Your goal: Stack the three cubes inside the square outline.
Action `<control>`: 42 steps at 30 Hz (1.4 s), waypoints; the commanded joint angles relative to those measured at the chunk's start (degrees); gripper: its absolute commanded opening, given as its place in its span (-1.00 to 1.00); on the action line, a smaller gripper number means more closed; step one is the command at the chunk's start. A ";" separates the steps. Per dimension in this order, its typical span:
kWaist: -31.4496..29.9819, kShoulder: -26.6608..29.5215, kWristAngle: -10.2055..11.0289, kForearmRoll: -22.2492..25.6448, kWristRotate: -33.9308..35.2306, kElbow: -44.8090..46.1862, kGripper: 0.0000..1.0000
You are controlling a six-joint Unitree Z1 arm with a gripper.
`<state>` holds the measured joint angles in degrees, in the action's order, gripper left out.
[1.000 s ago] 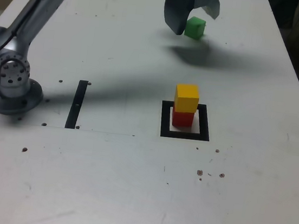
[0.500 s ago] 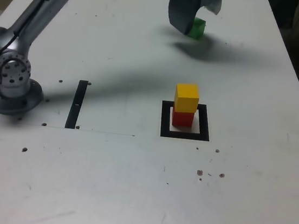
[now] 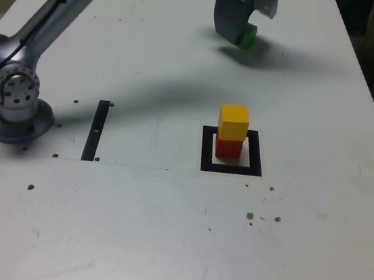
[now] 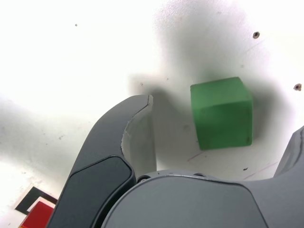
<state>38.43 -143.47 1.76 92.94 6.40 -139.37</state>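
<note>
On the exterior view's left, the arm's base (image 3: 14,102) sits on the white table (image 3: 128,228), and just beside it toward the centre lies a narrow black strip (image 3: 97,129), which plays no part here. The arm reaches across to the far side of the table, where the gripper (image 3: 242,13) hangs with its jaws spread wide and nothing between them held.

What matters for the coming move is that the green cube (image 3: 248,35) lies straight below that open gap. In the wrist view the green cube (image 4: 221,113) rests on the table between the two jaws, one dark finger (image 4: 124,137) to one side with clear table between it and the cube, the other jaw only just showing at the frame's edge. The cube sits slightly turned against the line of the jaws, so I judge a small twist or a forgiving close is called for.

Nearer the camera, toward the exterior view's right, the black square outline (image 3: 205,157) holds the red cube (image 3: 228,147) with the yellow cube (image 3: 233,121) squarely on top. The table around both places is bare apart from small specks, so there is free room.
</note>
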 commanded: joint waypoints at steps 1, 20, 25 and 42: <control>0.29 -0.84 -0.11 0.86 0.10 -0.67 0.99; 0.95 -2.87 -0.83 0.93 0.61 -1.37 0.45; 0.90 -2.83 -0.44 0.89 0.89 -1.51 -0.06; 0.72 -2.01 0.04 0.86 0.17 -1.46 -0.41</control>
<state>39.24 -146.08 1.79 92.99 6.89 -141.03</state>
